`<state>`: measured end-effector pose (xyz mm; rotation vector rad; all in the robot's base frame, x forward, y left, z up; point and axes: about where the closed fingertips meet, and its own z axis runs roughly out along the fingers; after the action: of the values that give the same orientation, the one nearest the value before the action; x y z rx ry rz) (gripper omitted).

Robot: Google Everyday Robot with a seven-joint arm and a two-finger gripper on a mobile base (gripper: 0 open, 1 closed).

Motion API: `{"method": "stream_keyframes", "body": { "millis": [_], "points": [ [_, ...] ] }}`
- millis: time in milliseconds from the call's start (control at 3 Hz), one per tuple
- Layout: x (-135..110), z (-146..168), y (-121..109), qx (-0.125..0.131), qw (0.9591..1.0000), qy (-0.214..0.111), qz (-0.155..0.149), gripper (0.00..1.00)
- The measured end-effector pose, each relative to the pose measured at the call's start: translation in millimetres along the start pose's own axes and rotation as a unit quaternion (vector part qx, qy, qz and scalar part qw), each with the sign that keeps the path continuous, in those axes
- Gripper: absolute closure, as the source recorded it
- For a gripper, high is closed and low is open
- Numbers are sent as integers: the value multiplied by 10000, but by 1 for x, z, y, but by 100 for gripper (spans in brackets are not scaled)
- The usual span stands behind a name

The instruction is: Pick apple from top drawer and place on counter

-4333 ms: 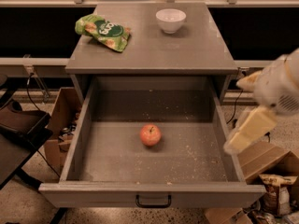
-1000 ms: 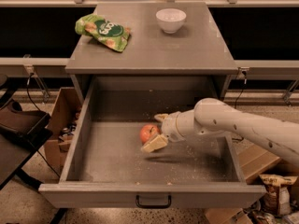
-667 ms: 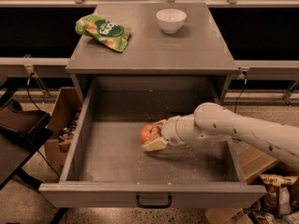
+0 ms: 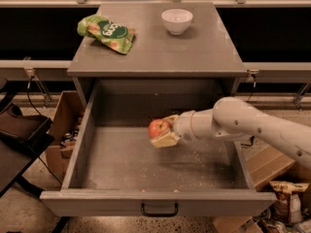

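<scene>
The apple, small, round and red-orange, is held between the tan fingers of my gripper. It hangs a little above the crumb-speckled floor of the open top drawer, near the drawer's middle. My white arm reaches in from the right over the drawer's right wall. The grey counter lies above and behind the drawer. The drawer's black handle shows on the front panel.
A white bowl stands at the back right of the counter. A green snack bag lies at its back left. Cardboard boxes sit on the floor left and right of the cabinet.
My gripper has closed on the apple and lifted it off the drawer floor, moving it slightly up and back. The arm has risen with it.
</scene>
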<state>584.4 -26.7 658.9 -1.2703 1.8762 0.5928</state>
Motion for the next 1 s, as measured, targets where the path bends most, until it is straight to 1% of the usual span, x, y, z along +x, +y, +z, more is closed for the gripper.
{"method": "stream_keyframes", "body": {
  "millis": [333,667,1000],
  "points": [
    [-34,-74,-16,98,9999,-25,127,100],
    [-79,-142,-42,216,9994,58,276,100],
    [-106,-179,-78,130,9971,257,708,100]
  ]
}}
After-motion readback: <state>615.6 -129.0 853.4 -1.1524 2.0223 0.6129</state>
